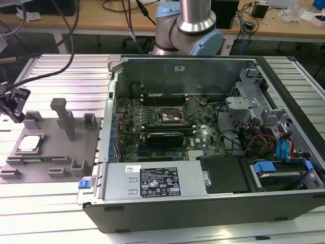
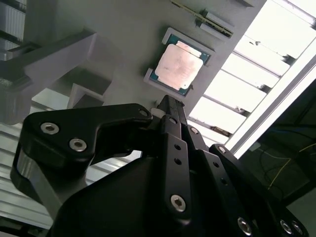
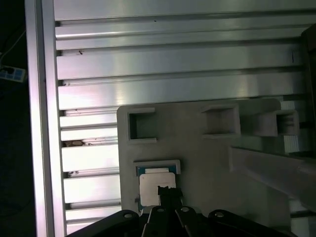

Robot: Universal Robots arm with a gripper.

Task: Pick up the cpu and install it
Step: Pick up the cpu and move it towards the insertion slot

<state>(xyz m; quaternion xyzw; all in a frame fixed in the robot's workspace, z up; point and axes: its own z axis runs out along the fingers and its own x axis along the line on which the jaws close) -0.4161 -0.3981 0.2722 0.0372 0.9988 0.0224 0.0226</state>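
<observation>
Where it lies, the cpu [image 2: 177, 66] looks silvery, square.

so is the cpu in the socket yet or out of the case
Out. The cpu lies flat in its recess on the grey holder, to the exterior view's left of the computer case.

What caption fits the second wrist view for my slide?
The claw hangs close to the cpu resting on its gray tray.

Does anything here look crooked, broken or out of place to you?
Nothing stands out. The cpu lies flat and square in its nest on the grey fixture plate, with the pincer close by it.
</observation>
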